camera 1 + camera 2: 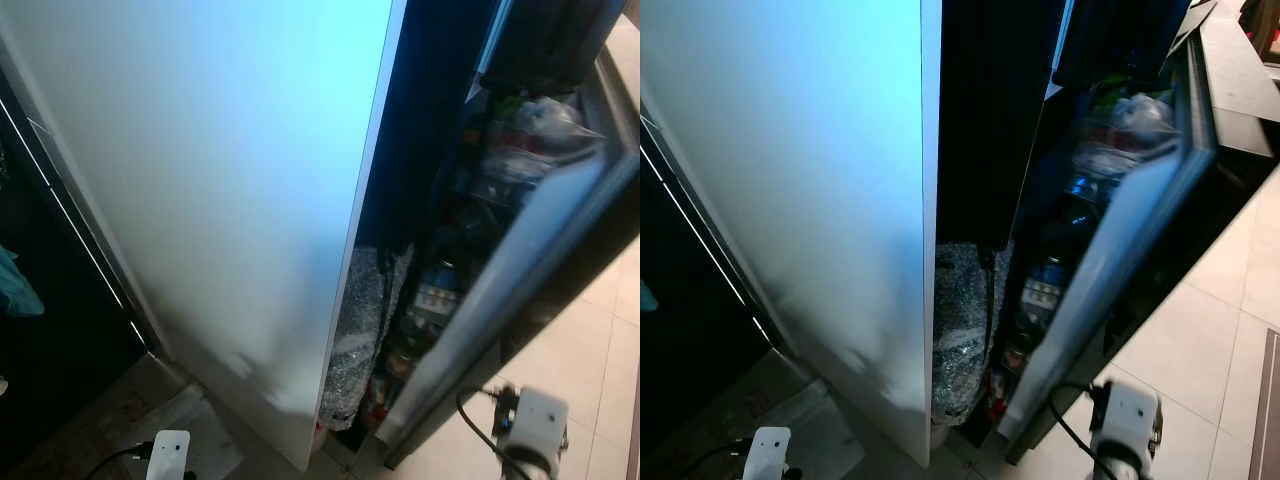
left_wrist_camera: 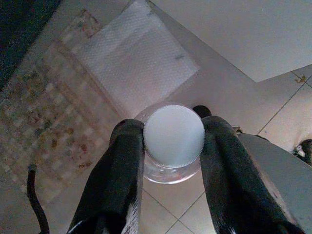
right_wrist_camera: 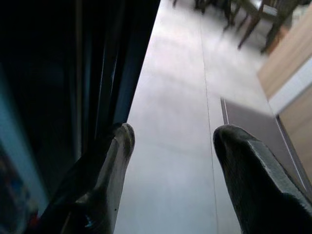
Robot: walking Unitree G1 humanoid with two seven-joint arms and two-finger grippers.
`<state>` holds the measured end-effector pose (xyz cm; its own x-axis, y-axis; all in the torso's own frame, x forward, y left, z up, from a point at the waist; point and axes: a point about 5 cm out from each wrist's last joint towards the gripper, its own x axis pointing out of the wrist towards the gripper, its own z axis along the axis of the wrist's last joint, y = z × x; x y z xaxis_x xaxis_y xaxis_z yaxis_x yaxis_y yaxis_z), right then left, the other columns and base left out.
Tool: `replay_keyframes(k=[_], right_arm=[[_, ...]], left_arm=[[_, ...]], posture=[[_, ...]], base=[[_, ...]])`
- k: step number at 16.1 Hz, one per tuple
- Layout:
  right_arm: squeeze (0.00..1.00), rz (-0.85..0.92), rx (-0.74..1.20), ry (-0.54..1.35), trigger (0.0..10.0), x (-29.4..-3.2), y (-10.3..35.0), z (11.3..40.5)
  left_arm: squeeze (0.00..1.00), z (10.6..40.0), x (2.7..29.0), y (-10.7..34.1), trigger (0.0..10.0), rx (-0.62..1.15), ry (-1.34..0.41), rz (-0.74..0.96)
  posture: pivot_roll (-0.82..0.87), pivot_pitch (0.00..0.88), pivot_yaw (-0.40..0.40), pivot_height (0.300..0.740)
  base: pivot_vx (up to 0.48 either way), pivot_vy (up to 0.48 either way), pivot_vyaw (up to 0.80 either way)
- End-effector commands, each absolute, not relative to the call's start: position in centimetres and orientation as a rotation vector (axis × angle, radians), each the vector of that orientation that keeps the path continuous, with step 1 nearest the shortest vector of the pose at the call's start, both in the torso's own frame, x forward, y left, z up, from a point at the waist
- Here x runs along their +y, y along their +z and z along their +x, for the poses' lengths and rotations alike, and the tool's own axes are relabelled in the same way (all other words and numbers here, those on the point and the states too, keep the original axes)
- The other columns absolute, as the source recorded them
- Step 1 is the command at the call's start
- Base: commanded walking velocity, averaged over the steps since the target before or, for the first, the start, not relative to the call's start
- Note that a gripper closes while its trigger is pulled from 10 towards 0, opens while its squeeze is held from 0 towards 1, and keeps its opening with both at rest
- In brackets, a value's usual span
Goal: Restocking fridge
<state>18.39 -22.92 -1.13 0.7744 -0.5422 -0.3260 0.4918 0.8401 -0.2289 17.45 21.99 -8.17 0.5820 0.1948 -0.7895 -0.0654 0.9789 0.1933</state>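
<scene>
We faced the fridge's broad white side panel (image 1: 200, 200), with its door (image 1: 520, 270) ajar on our right and crowded shelves (image 1: 520, 140) showing through the gap. Our left gripper (image 2: 173, 141) pinched a clear bottle (image 2: 173, 139) with a ribbed white cap between its fingers, low over the tiled floor (image 2: 292, 117) and a patterned mat (image 2: 44, 122). Our right gripper (image 3: 173, 141) had its fingers spread apart above pale floor beside the dark door edge.

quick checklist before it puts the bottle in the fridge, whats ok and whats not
1. Bottle held: ok, the left pincer has a finger on each side of its white cap.
2. Right pincer free: ok, fingers apart with nothing between them.
3. Fridge door open: ok, partly open, door shelves showing.
4. Room on the door shelves: cannot tell, they look crowded with bags and bottles.
5. Gap wide enough for the arm: cannot tell, it looks narrow.
6. Floor by the fridge: a white mat lies there; footing cannot tell.
</scene>
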Motion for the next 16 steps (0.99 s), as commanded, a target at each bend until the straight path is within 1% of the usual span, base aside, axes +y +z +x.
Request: replay_keyframes(k=[1, 4, 6, 8, 12, 16], right_arm=[[0.00, -0.125, 0.483, -0.559, 10.0, -23.1, -2.2, 18.1], [0.00, -0.066, 0.558, -0.421, 10.0, -21.6, -3.4, 19.0], [0.00, -0.042, 0.563, -0.373, 10.0, -20.9, -3.5, 19.3], [0.00, -0.012, 0.577, -0.222, 10.0, -19.7, -3.8, 20.1], [0.00, 0.000, 0.545, -0.169, 10.0, -19.3, -3.5, 21.4], [0.00, 0.012, 0.455, -0.103, 10.0, -19.4, -2.2, 23.9]], left_arm=[[0.00, 17.2, 21.8, -8.3, 10.0, 0.945, 0.132, 0.178], [0.00, 17.3, 21.8, -8.3, 10.0, 0.943, 0.132, 0.178], [0.00, 17.3, 21.8, -8.3, 10.0, 0.943, 0.131, 0.178], [0.00, 17.2, 21.9, -8.3, 10.0, 0.947, 0.132, 0.178], [0.00, 17.6, 21.9, -8.1, 10.0, 0.945, 0.134, 0.181], [0.00, 17.3, 21.7, -8.3, 10.0, 0.947, 0.132, 0.182]], posture=[[-0.07, 0.000, -0.051, 0.740], [-0.07, 0.000, -0.053, 0.740], [-0.07, 0.000, -0.054, 0.740], [-0.07, 0.000, -0.056, 0.740], [-0.07, 0.001, -0.058, 0.740], [-0.07, 0.004, -0.058, 0.740]], base=[[0.000, 0.000, 0.00], [0.000, 0.000, 0.00], [0.000, 0.000, 0.00], [0.000, 0.000, 0.00], [0.000, 0.000, 0.00], [0.000, 0.000, 0.00]])
